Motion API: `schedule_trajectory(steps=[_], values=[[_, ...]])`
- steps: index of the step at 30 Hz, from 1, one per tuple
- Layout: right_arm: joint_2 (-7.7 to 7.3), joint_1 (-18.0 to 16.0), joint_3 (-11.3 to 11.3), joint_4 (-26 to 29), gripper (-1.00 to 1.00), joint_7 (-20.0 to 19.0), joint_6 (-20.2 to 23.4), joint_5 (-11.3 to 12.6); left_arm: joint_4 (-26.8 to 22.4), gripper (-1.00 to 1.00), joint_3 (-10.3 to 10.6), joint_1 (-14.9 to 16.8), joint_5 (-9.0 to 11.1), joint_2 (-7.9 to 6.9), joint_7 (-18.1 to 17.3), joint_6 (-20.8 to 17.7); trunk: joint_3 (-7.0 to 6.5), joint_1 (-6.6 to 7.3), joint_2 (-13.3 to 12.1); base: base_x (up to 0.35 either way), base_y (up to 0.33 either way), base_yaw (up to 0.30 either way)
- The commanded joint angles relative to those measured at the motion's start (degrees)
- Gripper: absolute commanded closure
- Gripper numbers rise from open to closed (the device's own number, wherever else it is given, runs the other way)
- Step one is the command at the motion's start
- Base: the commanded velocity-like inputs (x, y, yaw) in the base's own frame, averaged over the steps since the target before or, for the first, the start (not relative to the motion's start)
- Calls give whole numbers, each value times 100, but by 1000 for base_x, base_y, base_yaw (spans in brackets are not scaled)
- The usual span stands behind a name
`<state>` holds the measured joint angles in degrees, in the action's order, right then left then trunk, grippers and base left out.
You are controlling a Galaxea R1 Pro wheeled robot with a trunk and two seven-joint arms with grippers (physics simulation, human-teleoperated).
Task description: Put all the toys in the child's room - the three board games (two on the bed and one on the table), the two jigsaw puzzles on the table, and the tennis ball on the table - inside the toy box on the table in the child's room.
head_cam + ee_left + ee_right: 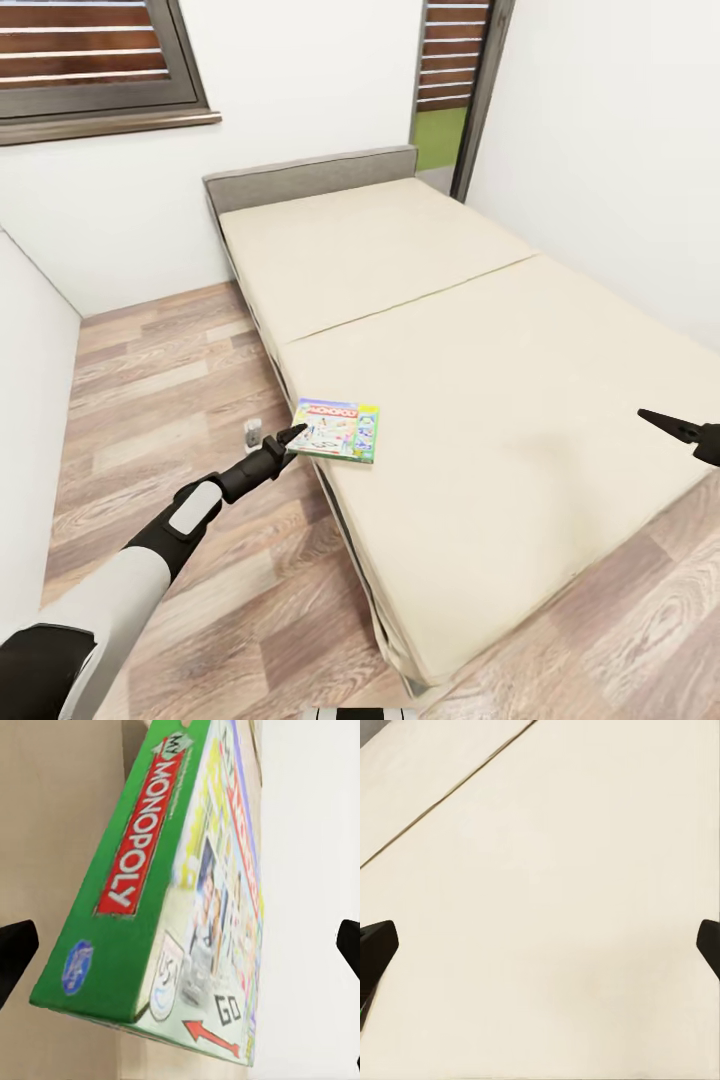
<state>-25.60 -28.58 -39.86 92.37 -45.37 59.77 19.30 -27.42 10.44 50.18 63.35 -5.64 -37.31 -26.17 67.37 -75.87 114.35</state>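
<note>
Monopoly box (338, 429) flat near bed (520, 340) edge, within reach from floor side; left claw (291, 437) open, tips just at box's near edge, lined up to grab. Right claw (668, 424) open, idle over mattress. Wood-plank floor (170, 400), white walls, shuttered window (90, 50)

White walls (600, 130), wood-plank floor (170, 400), slatted shuttered window (90, 55), narrow window strip (450, 70) at room's corner.
</note>
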Motion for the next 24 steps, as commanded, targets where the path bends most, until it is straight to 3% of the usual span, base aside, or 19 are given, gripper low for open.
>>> schedule_trajectory(steps=[1, 10, 24], values=[[1, -7, -5, 0, -100, -42, 23, -31, -1, -100, 28, 2, 59, -7, -2, -32, 3, 1, 2, 0, 0, -242], [0, -7, -4, 0, -100, -42, 23, -32, -1, -100, 28, 71, 56, -70, 31, -39, 3, 1, 2, 0, 0, -124], [2, -7, 0, 0, -100, -42, 23, -32, -1, -100, 28, 101, 63, -106, 46, -45, 3, 1, 2, 0, 0, -28]])
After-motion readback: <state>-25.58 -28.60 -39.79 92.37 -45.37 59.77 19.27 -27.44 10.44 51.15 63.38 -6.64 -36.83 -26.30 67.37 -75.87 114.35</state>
